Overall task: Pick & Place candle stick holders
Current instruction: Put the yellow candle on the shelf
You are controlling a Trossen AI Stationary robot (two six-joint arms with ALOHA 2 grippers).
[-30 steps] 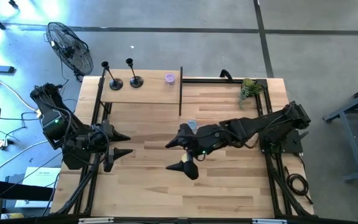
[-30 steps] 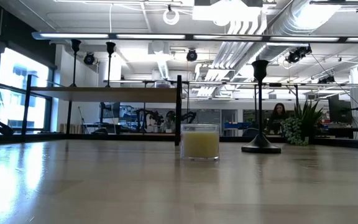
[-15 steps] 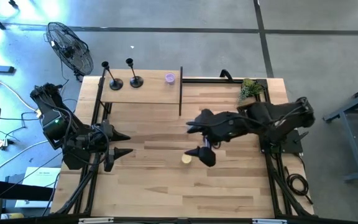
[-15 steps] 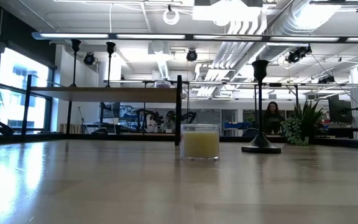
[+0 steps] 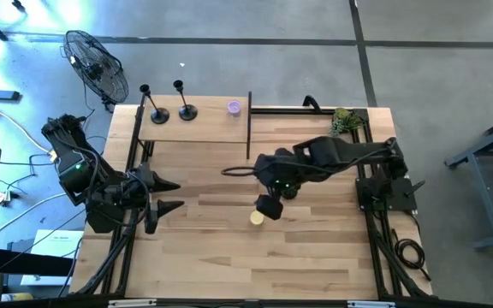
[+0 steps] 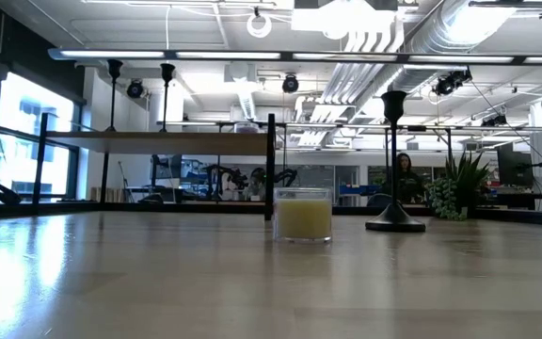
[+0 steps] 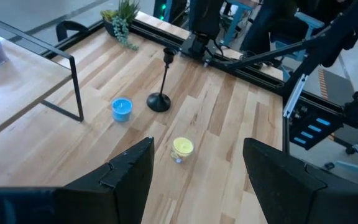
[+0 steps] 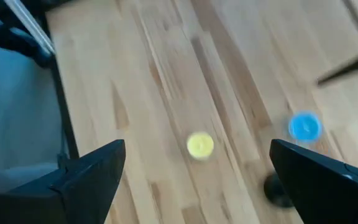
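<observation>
Two black candle stick holders [image 5: 157, 107] [image 5: 185, 104] stand by their round bases on the raised shelf at the far left. They also show in the low view [image 6: 114, 71] [image 6: 167, 72]. The third holder [image 7: 164, 78] stands upright on the table by its base [image 6: 395, 224], next to a blue candle [image 7: 122, 109]. In the high view my right arm covers it. My right gripper [image 8: 197, 168] is open above the table, over the yellow candle [image 8: 199, 145], with the holder's base [image 8: 278, 190] off to one side. My left gripper [image 7: 197, 162] is open at the table's left edge [image 5: 169, 197].
A yellow candle in a glass [image 5: 256, 218] stands mid-table, and it also shows in the low view [image 6: 303, 215]. The black-framed shelf [image 5: 204, 128] carries a purple candle [image 5: 234, 107]. A small plant [image 5: 342, 122] stands at the far right. A fan [image 5: 97, 68] stands off the table's far left corner.
My right gripper has drawn back from over the yellow candle toward the table's right and far side, uncovering the candle. It has turned about its wrist and stays open. The yellow candle and the third holder have not moved.
</observation>
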